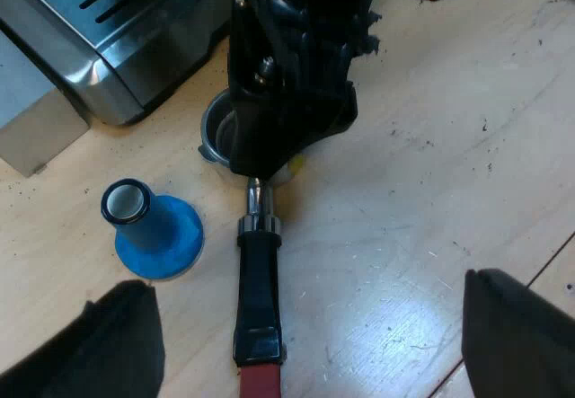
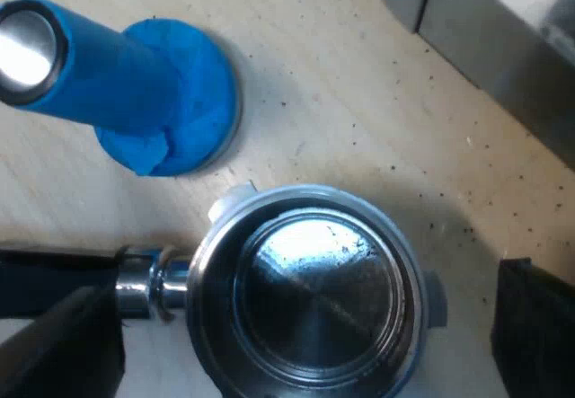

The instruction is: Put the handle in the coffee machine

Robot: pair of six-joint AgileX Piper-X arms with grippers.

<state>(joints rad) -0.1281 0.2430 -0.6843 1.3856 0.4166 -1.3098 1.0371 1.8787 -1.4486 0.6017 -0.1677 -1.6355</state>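
The metal holder (image 2: 305, 290) lies on the wooden table, its empty round basket facing up. Its dark handle (image 1: 259, 299) ends in red (image 1: 260, 384). My right gripper (image 2: 301, 340) hangs open just above the basket, one finger over the handle's neck and the other past the basket's far rim. From the left wrist view, the right gripper (image 1: 269, 146) covers most of the basket (image 1: 216, 133). My left gripper (image 1: 314, 344) is open and higher up, with the handle's red end below the gap between its fingers.
A blue tamper (image 1: 153, 232) (image 2: 135, 84) stands upright on the table close beside the holder. The espresso machine's steel base and drip tray (image 1: 117, 30) (image 2: 503, 30) sit just beyond the basket. Bare wooden table (image 1: 449, 164) stretches away from the handle's other side.
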